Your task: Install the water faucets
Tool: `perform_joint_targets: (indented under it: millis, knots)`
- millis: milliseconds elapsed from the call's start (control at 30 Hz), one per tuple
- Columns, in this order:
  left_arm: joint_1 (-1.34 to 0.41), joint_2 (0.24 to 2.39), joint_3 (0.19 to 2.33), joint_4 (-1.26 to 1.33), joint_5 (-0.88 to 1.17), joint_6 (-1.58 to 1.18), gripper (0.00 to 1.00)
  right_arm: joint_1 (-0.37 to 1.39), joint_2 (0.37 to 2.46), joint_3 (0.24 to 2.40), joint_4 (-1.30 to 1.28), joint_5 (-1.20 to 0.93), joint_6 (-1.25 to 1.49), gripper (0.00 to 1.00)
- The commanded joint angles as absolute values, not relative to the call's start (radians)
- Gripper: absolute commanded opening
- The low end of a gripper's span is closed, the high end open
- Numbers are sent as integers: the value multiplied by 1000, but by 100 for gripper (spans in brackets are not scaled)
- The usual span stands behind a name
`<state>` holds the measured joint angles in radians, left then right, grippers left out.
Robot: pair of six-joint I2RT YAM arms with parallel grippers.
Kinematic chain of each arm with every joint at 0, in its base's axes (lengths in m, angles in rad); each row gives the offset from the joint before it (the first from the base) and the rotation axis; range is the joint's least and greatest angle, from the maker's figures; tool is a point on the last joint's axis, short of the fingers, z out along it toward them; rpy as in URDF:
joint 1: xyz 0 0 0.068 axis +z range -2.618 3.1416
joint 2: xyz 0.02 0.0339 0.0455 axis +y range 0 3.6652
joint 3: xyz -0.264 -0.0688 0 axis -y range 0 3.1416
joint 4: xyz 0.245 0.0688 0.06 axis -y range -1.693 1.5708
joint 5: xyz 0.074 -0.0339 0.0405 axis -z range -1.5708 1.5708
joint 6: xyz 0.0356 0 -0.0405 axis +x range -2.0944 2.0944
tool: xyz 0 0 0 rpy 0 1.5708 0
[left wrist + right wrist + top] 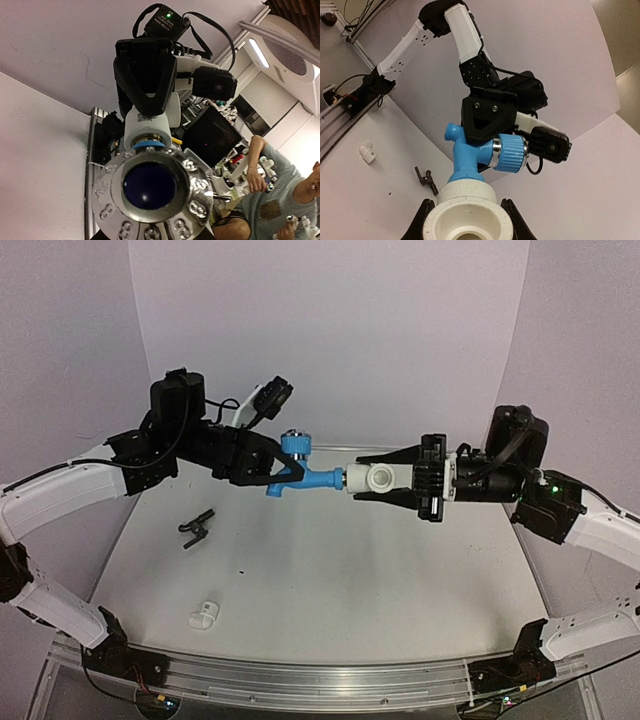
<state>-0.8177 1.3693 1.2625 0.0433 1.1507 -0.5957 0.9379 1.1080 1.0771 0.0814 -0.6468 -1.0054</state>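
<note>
White pipe fitting (467, 212) and blue faucet (300, 472) meet in mid-air above the counter (350, 580).
Right gripper (365, 478) jaws clench the fitting; left gripper (272, 468) jaws clasp the faucet body beside its ribbed knob, stem entering the fitting's end.

On the white table (350, 560) lie a small black part (197, 529) and a white fitting (203, 615)
</note>
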Motion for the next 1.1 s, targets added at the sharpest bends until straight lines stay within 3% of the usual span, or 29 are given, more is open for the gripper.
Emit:
perform_joint_targets:
  millis: [0, 133, 367, 667, 700, 767, 867, 1067]
  knots:
    - [-842, 1272, 1300, -113, 998, -321, 27, 943, 1137, 1155, 137, -641, -572, 0]
    - [-851, 1225, 1284, -202, 859, -132, 20, 942, 1172, 1187, 110, -672, -292, 0]
    - [-902, 1149, 1223, -220, 732, 179, 19, 941, 1224, 1214, 99, -717, 82, 0]
    - [-1011, 1120, 1239, -359, 476, 427, 18, 925, 1257, 1239, 92, -775, 217, 0]
    - [-1027, 1129, 1247, -376, 441, 441, 21, 926, 1257, 1246, 87, -775, 197, 0]
    - [-1040, 1145, 1267, -409, 398, 432, 44, 924, 1252, 1281, 57, -729, 97, 0]
    - [-1039, 1136, 1284, -442, 424, 403, 67, 920, 1238, 1340, -45, -637, -134, 0]
    - [-1039, 1076, 1247, -394, 477, 253, 96, 922, 1137, 1331, -70, -525, -438, 0]
